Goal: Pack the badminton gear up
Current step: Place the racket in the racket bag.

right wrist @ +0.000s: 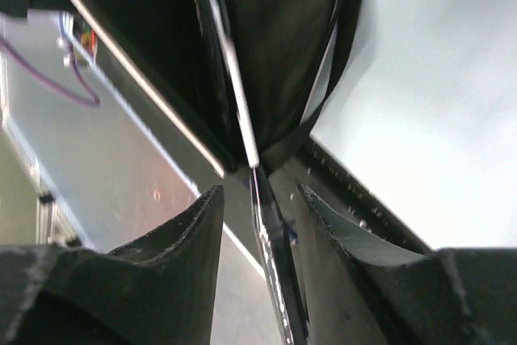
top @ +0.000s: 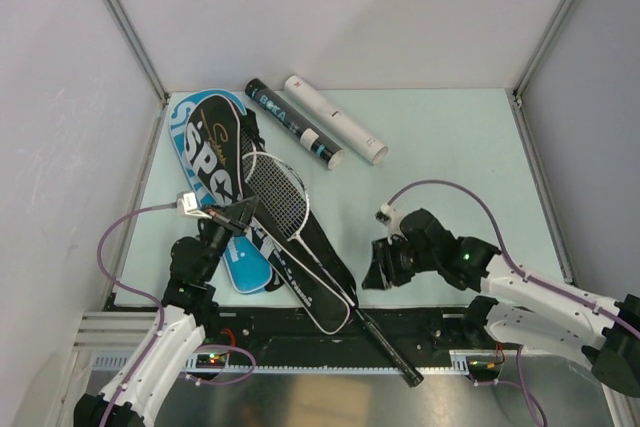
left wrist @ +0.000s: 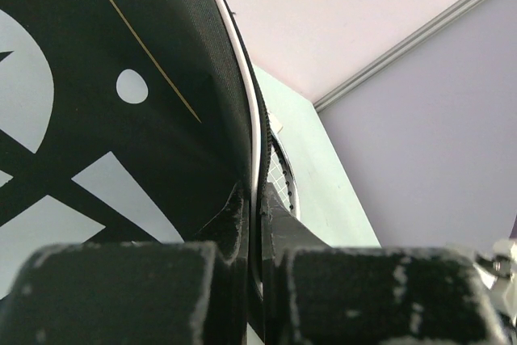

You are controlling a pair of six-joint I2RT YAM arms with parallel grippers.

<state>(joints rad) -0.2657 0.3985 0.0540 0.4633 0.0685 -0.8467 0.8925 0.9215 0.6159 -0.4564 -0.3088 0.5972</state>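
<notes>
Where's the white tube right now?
In the top view the white tube lies near the far edge of the table, centre, just right of the black tube, the black racket bag further left.

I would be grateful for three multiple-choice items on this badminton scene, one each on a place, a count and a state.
1. Where do the black tube and the white tube lie?
A. beyond the bag, at the far side of the table
B. by the arm bases
C. inside the bag

2. How many tubes are there?
A. one
B. two
C. four

3. How is the left pincer?
A. wide open above the table
B. shut on the bag's edge
C. holding a tube

Answers:
1 A, both lie side by side past the bag's top.
2 B, only those two show.
3 B, its wrist view shows it pinching the bag's rim.
</notes>
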